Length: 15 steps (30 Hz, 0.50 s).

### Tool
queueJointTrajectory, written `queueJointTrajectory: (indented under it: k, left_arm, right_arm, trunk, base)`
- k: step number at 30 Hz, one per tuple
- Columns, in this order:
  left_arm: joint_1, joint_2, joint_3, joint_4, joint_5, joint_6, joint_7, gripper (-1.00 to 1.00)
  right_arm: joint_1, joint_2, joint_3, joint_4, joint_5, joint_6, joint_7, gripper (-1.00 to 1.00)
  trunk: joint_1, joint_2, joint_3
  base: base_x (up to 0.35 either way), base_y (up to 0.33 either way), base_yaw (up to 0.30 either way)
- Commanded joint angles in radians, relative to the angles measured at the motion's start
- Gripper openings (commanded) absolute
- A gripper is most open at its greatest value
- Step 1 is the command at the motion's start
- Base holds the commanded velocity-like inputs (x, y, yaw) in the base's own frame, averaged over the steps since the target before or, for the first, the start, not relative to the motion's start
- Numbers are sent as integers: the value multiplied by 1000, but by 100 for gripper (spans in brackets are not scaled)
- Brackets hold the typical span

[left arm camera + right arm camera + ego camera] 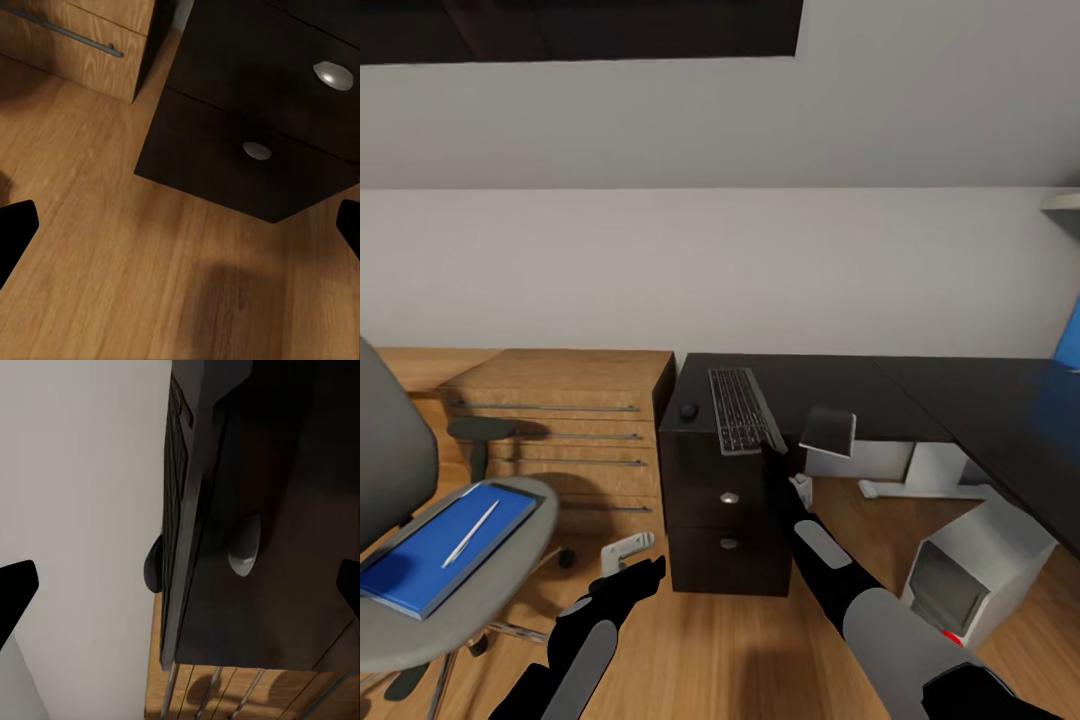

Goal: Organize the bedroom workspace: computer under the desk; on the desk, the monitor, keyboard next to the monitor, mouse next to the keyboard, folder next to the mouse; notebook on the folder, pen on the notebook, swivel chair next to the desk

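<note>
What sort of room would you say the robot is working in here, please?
Likely a home office nook under a sloped ceiling: a black desk carrying a keyboard, a grey swivel chair, and a computer on the wood floor.

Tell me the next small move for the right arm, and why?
Probably ease the right gripper back off the keyboard. The keyboard already lies on the desk beside the mouse, while the folder with the pen waits on the swivel chair.

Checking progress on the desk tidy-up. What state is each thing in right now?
keyboard: on the desk, near end overhanging the front edge
mouse: on the desk, beside the keyboard
folder: flat on the swivel chair
pen: lying on the folder
computer: upright on the floor
left tool: open
right tool: open
</note>
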Motion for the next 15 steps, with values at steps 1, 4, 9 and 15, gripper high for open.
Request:
queueJointTrajectory:
  k: [1,4,9,15]
  left_arm:
    - [-1,1,-2,-1,8,1,9,100]
    - [-1,1,-2,-1,8,2,9,100]
    - [-1,1,-2,-1,8,3,9,100]
    - [-1,1,-2,-1,8,3,9,100]
  right_arm:
    - [-1,-1,8,1,-11,-7,3,100]
    - [-1,-1,7,1,-11,-6,2,100]
    - [-1,-1,6,2,-13,-6,1,100]
    - [-1,-1,6,2,-14,-6,1,100]
  trunk:
    - [0,0,-1]
    - [0,0,-1]
    - [0,0,-1]
    - [0,0,-1]
  base:
    - [80,0,0]
    - [33,0,0]
    - [125,0,0]
    - [113,0,0]
